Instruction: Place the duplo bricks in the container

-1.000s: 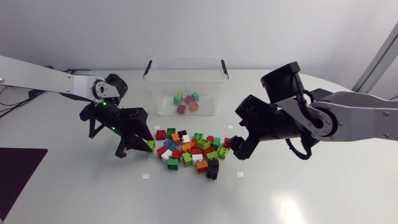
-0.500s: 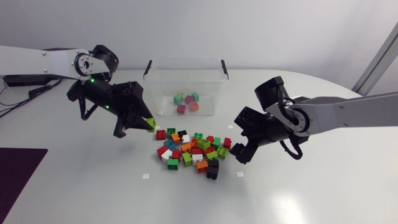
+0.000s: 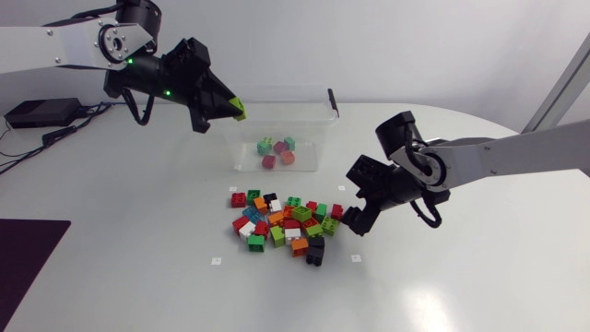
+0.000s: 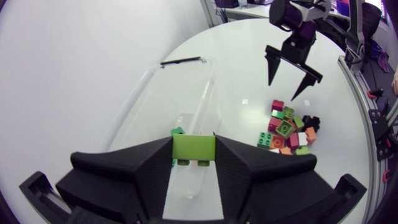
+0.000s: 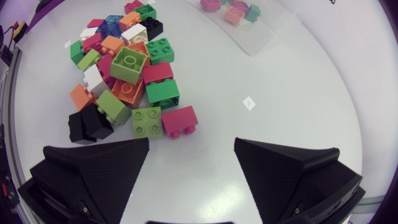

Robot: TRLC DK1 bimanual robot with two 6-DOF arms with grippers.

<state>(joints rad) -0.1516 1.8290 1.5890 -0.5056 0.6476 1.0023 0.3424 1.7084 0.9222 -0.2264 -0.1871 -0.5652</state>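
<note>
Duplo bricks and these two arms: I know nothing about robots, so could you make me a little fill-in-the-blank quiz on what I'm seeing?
1. The left gripper is shut on one brick, coloured ____.
2. The right gripper hovers beside the pile with its fingers ____.
3. The clear container holds only a few bricks; most lie on the ____.

Missing words: green; open; table.
</note>
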